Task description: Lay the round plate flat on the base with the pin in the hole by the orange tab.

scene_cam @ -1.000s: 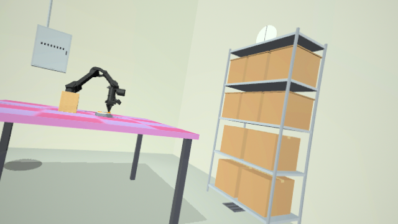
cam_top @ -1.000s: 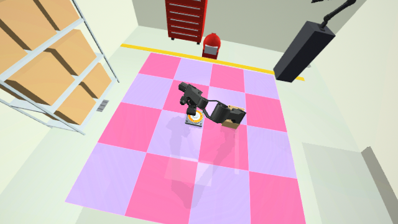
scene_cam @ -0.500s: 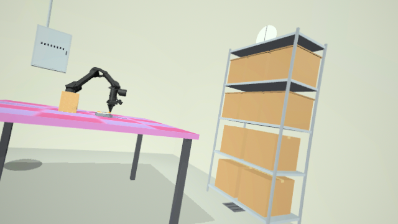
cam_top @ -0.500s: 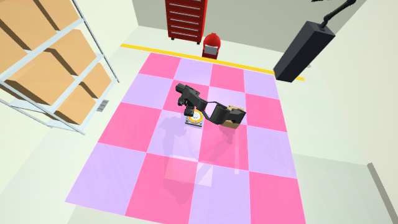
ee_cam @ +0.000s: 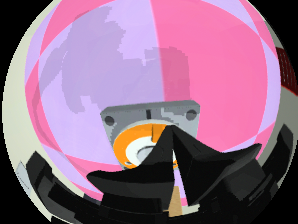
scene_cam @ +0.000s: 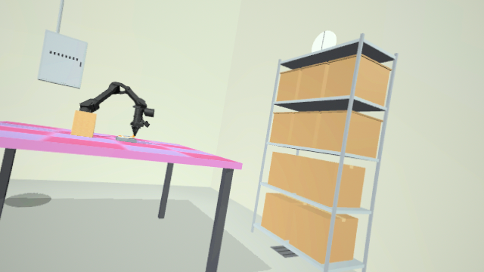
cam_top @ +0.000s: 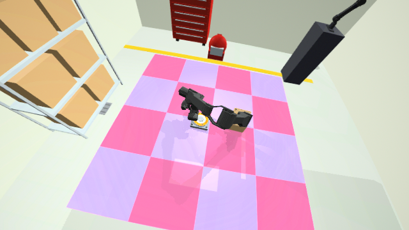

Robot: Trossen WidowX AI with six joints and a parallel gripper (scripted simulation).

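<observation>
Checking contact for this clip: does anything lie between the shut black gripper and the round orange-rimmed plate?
Nothing: in the wrist view the gripper tips sit right over the plate; actual contact cannot be told.

The base (cam_top: 199, 125) is placed near the middle of the table (cam_top: 153, 179), and the round plate (cam_top: 202, 119) is set on it. The gripper (cam_top: 193, 116) is found directly over the plate's edge, at about 9 o'clock from the plate's centre in the top view. The arm's mounting block (cam_top: 240, 122) is located at 3 o'clock from the base. The shelving rack (cam_top: 48, 64) is positioned beyond the table at 9 o'clock, and the tool cabinet (cam_top: 191, 20) is seen at 12 o'clock.
</observation>
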